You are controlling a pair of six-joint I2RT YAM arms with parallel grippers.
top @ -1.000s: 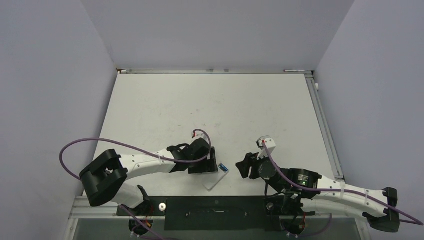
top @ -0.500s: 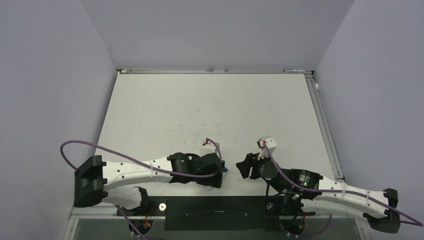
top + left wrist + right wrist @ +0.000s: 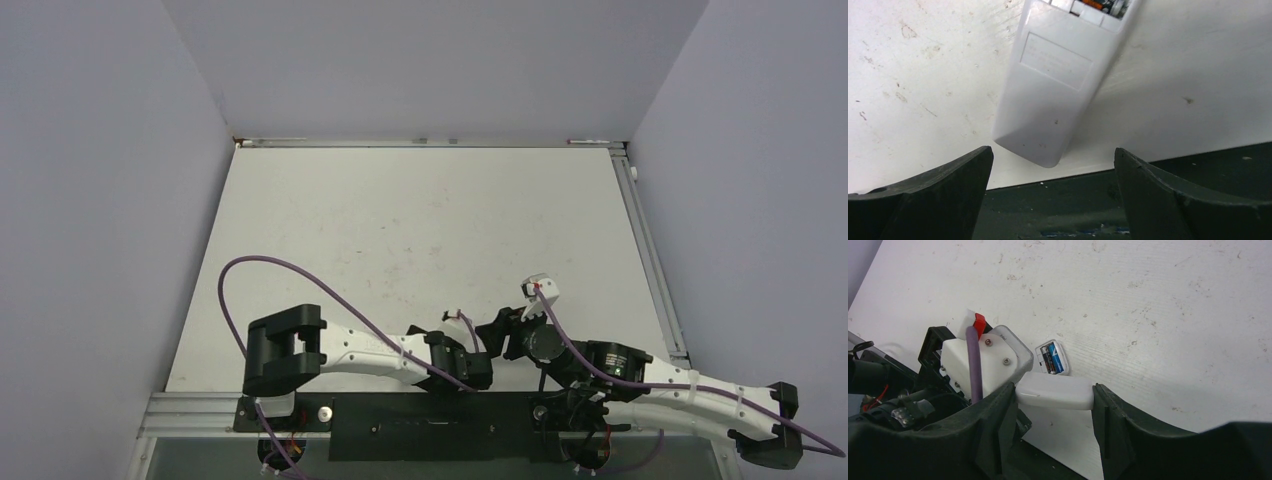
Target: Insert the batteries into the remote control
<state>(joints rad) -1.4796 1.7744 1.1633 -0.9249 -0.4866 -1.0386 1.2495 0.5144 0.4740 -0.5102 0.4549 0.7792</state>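
Observation:
The remote control (image 3: 1058,85) lies back up near the table's front edge, its battery compartment open at the far end. In the right wrist view the batteries (image 3: 1052,360), one blue and one dark, sit side by side in that compartment of the remote control (image 3: 1040,352). My left gripper (image 3: 1053,152) stands open just short of the remote's near end, touching nothing. My right gripper (image 3: 1054,390) is shut on a small white plastic piece (image 3: 1055,391), held above the table close to the compartment. From above, the left gripper (image 3: 474,372) hides the remote, with the right gripper (image 3: 498,335) beside it.
A dark metal strip (image 3: 1158,185) runs along the table's near edge, right under my left fingers. The left wrist's white housing and purple cable (image 3: 974,365) sit close to my right gripper's left finger. Grey walls enclose the white table (image 3: 420,220).
My left arm has swung right and back toward the near edge, now covering the remote from above, and its jaws have opened wider. The right arm has barely moved.

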